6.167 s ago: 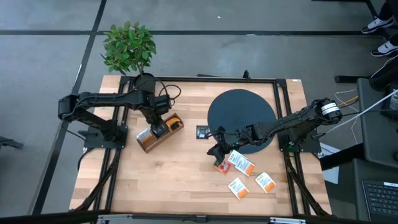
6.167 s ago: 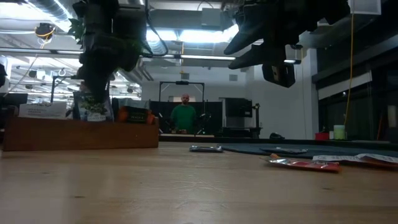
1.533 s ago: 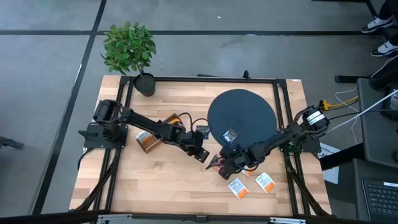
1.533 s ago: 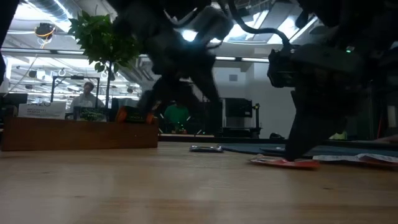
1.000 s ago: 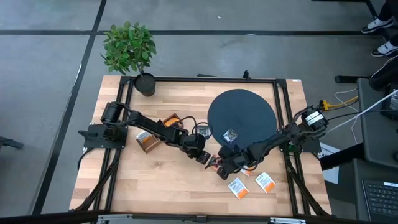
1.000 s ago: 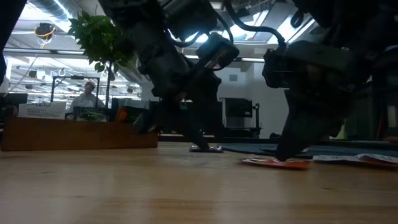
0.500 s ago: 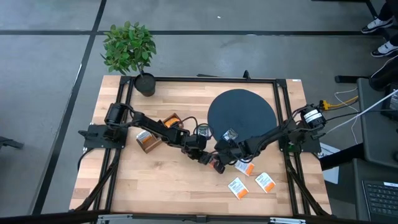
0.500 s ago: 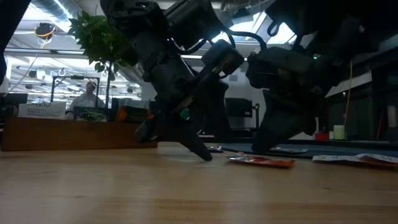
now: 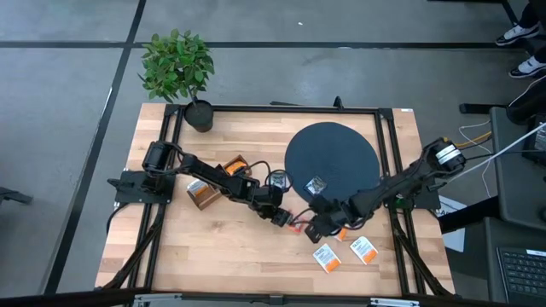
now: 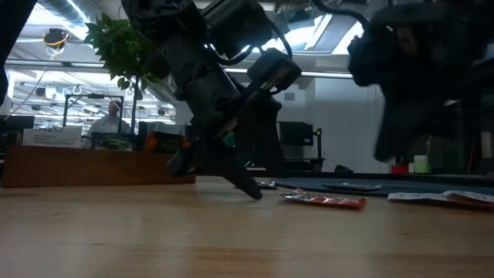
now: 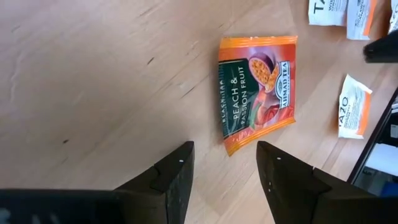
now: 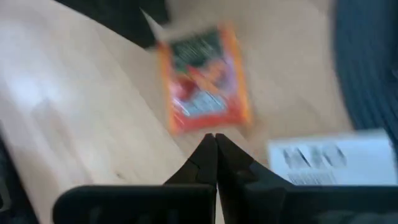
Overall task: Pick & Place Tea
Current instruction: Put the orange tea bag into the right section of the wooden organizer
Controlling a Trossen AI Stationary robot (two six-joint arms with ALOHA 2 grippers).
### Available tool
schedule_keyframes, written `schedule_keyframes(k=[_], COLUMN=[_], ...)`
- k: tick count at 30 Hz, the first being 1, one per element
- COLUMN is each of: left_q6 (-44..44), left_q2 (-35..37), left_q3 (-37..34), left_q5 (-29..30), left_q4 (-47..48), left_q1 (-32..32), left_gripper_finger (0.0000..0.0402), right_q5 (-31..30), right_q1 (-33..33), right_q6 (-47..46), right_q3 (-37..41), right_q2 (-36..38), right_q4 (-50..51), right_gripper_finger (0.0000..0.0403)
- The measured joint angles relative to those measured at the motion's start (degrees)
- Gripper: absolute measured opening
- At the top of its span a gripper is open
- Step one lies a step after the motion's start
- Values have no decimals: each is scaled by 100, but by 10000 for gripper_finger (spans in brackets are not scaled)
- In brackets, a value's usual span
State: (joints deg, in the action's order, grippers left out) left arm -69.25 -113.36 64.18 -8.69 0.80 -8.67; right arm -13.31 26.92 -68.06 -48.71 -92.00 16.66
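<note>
A red-orange tea sachet [image 11: 256, 87] lies flat on the wooden table [image 9: 222, 247], near its middle [image 9: 299, 223]. My left gripper [image 11: 224, 174] is open and low over the table; its fingertips stand on either side of the sachet's near corner without touching it. It shows in the high view [image 9: 282, 217] and the low view [image 10: 248, 188]. My right gripper [image 12: 215, 155] is shut and empty. It hangs raised on the sachet's right side [image 9: 314, 228].
Two white sachets with orange bands [image 9: 326, 257] [image 9: 364, 249] lie toward the near right, and a third [image 12: 317, 158] is under my right arm. A dark sachet [image 9: 316, 185] rests on the dark round disc [image 9: 331, 153], another [image 9: 277, 179] beside it. The wooden box [image 9: 213, 179] stands at the left.
My shut right gripper has slid the red-orange sachet a little toward the table's left along the wood, then risen and drawn back toward the right edge. My left gripper has come down to the table right beside the sachet.
</note>
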Motion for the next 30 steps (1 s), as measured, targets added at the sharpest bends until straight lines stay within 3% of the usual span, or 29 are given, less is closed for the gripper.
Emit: schedule_keyframes(k=[4,17,30], left_q6=[0,80,101], left_q2=[0,2,-103], left_q3=[-2,-2,15], left_q5=[37,37,26], left_q4=[-74,-82,-107], left_q1=[2,2,-20], left_gripper_finger=[169,169,169], right_q5=[168,657,783], right_q1=[73,-166,-493], right_q6=[-378,-234,232], right_q3=[0,-17,-19], right_q2=[-201,-1101,-1164], right_q4=[35,-983,-1216], right_gripper_finger=[2,2,2])
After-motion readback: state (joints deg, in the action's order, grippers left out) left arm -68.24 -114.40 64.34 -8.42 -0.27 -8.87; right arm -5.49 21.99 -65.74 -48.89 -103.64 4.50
